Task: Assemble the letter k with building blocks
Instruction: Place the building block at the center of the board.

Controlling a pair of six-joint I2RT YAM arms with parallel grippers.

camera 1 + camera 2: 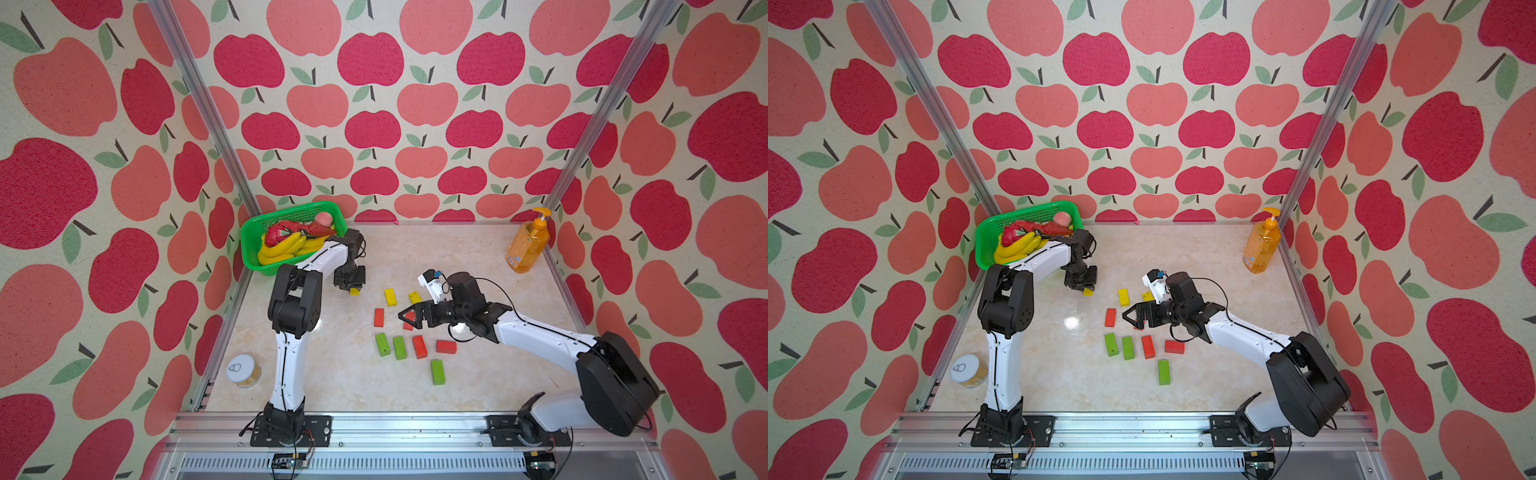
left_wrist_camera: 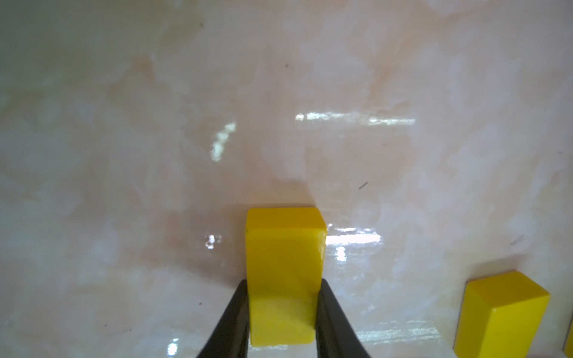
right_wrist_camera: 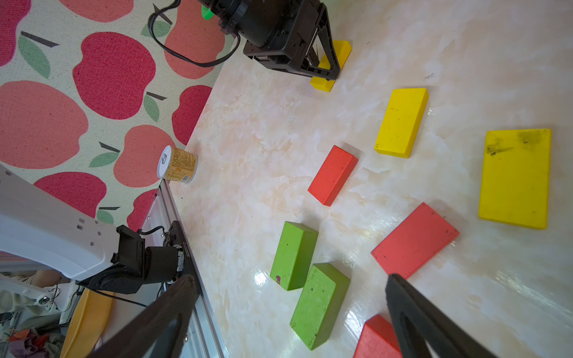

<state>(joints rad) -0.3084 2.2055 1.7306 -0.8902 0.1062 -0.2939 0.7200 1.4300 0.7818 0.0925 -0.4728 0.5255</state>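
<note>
My left gripper [image 1: 354, 289] [image 2: 283, 297] is shut on a yellow brick [image 2: 285, 263] [image 1: 1087, 291] at the table's left middle, low over the surface. Loose building blocks lie right of it: two yellow [image 1: 390, 297] [image 1: 414, 297], a red [image 1: 379, 317], two green [image 1: 382, 344] [image 1: 400, 347], two more red [image 1: 419, 346] [image 1: 446, 346] and a green [image 1: 437, 371] nearer the front. My right gripper [image 1: 405, 318] [image 3: 290, 279] hangs open above another red brick [image 3: 414, 240], which it partly hides in both top views. No letter k shows among them.
A green basket [image 1: 291, 210] with bananas stands at the back left, close behind the left arm. An orange soap bottle [image 1: 528, 245] is at the back right. A can [image 1: 243, 370] sits at the front left by the metal rail [image 1: 374, 424].
</note>
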